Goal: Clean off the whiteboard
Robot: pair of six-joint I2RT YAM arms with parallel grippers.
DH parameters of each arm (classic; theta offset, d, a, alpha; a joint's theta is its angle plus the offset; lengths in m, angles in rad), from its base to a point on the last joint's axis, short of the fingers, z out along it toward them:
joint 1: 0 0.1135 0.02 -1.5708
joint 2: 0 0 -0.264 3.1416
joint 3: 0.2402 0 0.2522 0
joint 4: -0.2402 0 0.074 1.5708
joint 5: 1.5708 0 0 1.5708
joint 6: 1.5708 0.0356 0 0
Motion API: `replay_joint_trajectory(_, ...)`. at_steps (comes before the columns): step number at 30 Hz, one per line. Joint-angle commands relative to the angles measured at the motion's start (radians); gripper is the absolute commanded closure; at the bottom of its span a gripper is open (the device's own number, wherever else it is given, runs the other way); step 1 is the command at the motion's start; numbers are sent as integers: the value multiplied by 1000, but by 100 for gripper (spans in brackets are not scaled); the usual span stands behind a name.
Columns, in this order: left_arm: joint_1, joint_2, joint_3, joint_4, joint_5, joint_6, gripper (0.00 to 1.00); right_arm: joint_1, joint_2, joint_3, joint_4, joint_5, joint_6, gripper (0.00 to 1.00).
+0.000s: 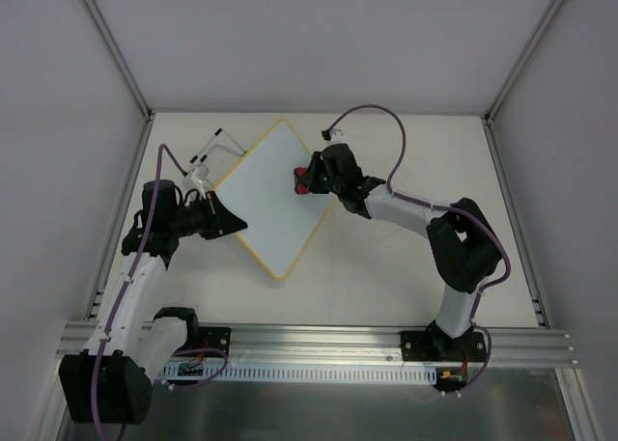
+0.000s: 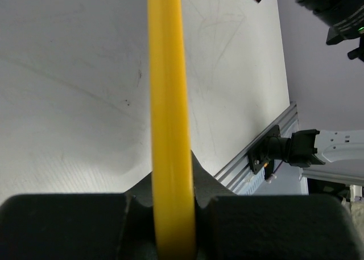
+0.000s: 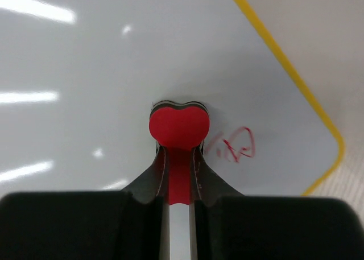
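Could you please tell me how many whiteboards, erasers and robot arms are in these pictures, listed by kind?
whiteboard: 1
eraser: 1
robot arms: 2, the left arm and the right arm
Total: 4

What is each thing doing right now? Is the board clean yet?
whiteboard: mostly clean, gripped at its yellow edge.
red scribble: not wiped yet, near one corner.
eraser: pinched, right beside the scribble.
left pincer: shut on the whiteboard.
right pincer: shut on the eraser.
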Motion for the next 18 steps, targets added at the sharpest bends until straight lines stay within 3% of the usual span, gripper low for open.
replay_joint_trajectory(1, -40, -15, 5, -26, 237, 19, 100, 40, -4, 112, 11, -43, -10, 100)
replay_joint_trajectory(10, -40, -35, 8, -34, 185, 23, 100, 34, 33, 157, -32, -60, -14, 100)
replay_joint_trajectory(18, -40, -63, 11, -37, 95, 36, 100, -6, -93, -149, -31, 52, 39, 100)
